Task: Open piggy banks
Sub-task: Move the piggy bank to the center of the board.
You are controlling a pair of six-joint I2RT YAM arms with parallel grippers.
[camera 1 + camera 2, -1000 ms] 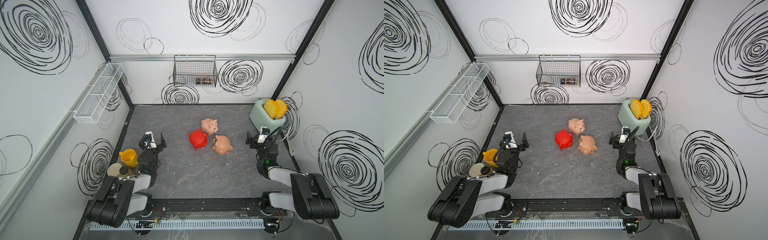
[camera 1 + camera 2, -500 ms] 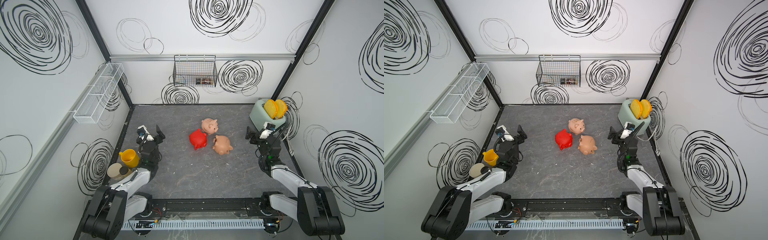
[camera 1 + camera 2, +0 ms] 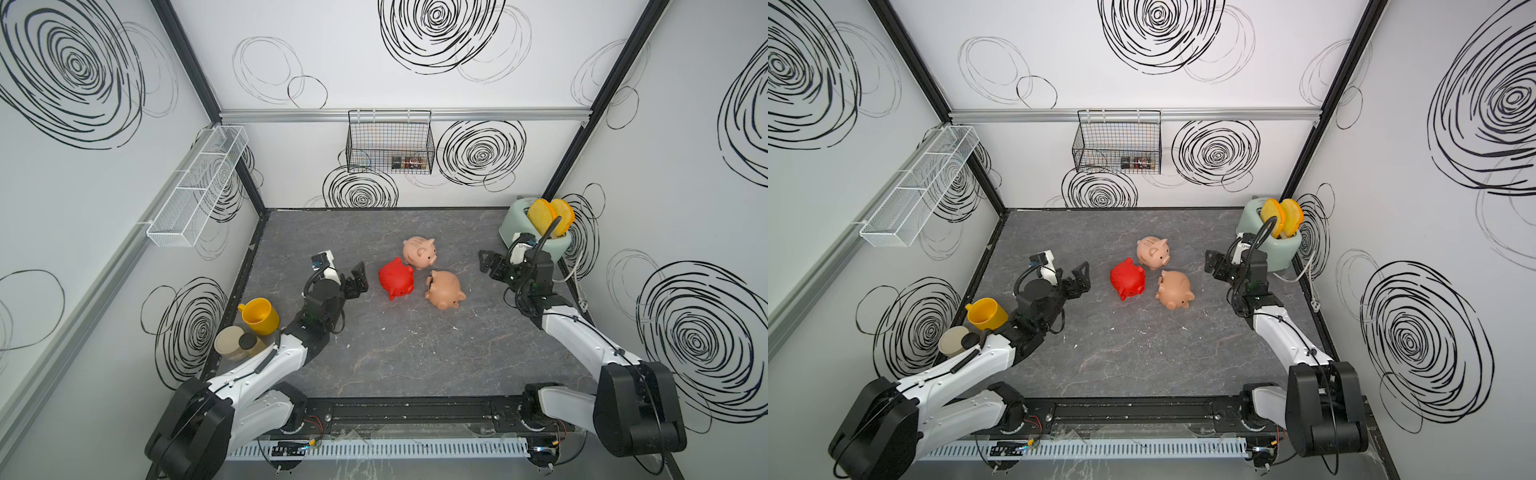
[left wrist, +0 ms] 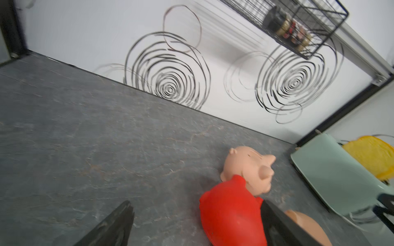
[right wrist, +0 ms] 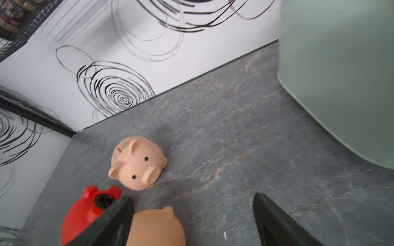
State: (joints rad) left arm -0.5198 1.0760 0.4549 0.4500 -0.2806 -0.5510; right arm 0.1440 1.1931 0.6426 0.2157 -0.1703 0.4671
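- Grey worktop [image 3: 374, 353]: red pig [image 3: 396, 281], pink pig [image 3: 419, 252] and tan pig [image 3: 444, 289] cluster near its middle.
- Left jaws, right jaws: spread, empty.
- Red pig's belly plug [image 5: 102, 199] half hidden (behind a right finger [image 5: 110, 221]).

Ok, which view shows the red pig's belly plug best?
Right wrist view: the black plug shows between the red pig's feet. The left wrist view shows only its smooth side; both top views show the pig, plug unseen.
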